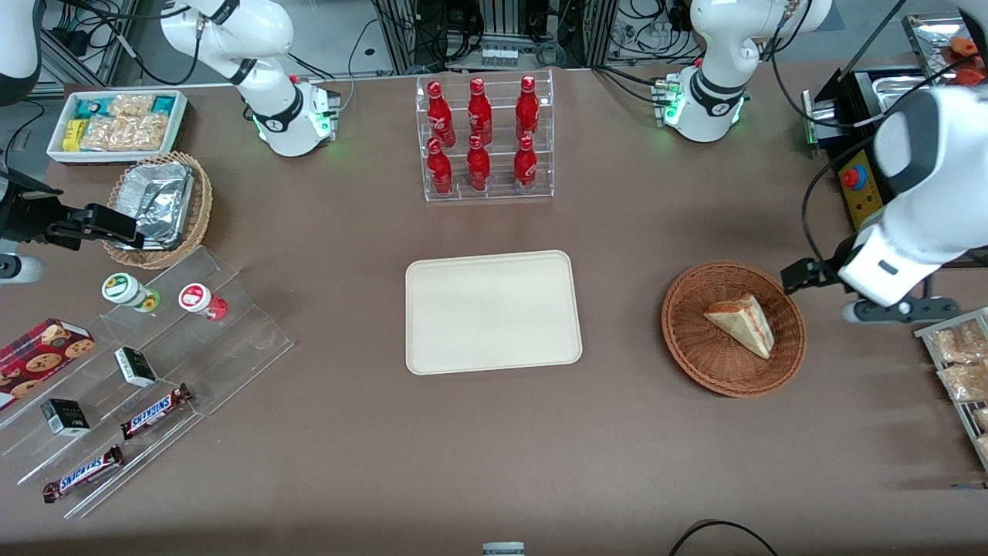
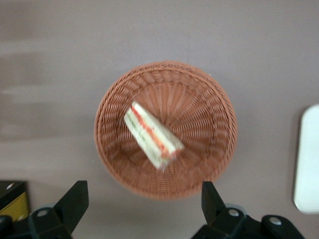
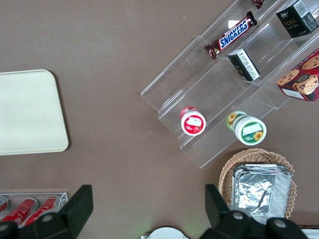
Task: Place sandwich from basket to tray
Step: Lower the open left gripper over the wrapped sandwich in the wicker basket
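Spread claw [image 2: 142, 201] above blurred sandwich [image 2: 152, 134]

A robotics lab staged as a snack shop: 2 white arm bases [image 1: 297, 123] bolted to a brown table [image 1: 494, 448], tangled cables [image 1: 502, 31], 6 red cola bottles [image 1: 482, 135] in an acrylic rack, Snickers bars [image 1: 154, 411].

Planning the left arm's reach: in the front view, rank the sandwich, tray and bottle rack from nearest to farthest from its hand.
The open hand hovers above the basket.
1. Sandwich, in the basket.
2. Tray, mid-table.
3. Bottle rack, farther from the camera than the tray.
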### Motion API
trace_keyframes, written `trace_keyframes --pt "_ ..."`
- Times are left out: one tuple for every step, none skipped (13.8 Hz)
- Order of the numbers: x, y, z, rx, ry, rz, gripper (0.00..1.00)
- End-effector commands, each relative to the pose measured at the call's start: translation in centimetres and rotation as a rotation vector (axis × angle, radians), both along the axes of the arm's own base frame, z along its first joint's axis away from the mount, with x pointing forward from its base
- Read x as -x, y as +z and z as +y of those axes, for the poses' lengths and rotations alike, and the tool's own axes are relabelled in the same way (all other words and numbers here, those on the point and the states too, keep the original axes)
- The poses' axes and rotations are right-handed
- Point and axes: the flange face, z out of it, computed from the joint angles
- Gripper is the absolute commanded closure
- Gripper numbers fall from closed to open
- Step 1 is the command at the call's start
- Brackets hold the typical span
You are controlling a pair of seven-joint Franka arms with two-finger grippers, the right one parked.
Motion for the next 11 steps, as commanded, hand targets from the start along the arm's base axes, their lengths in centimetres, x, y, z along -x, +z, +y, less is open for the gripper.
trace_keyframes --pt "1.5 -4.9 0.1 -0.011 0.103 -0.046 0.00" --pt "1.4 -6.8 0.0 -0.006 0.168 -0.062 0.00" --pt "1.3 -8.2 -0.2 -0.001 0.234 -0.076 0.00" --pt "1.6 -9.0 -0.5 0.001 0.298 -0.071 0.00" --pt "1.9 -9.7 -0.2 0.001 0.346 -0.063 0.00" --pt "2.2 -10.8 -0.2 0.002 0.374 -0.059 0.00" --pt "2.2 -11.7 -0.2 0.008 0.424 -0.073 0.00" --pt "2.1 -12.5 -0.3 0.012 0.471 -0.078 0.00" --pt "2.0 -13.0 -0.5 0.012 0.483 -0.076 0.00" --pt "2.0 -13.3 -0.7 0.013 0.486 -0.076 0.00" --pt "2.0 -13.8 -0.7 0.013 0.487 -0.071 0.00"
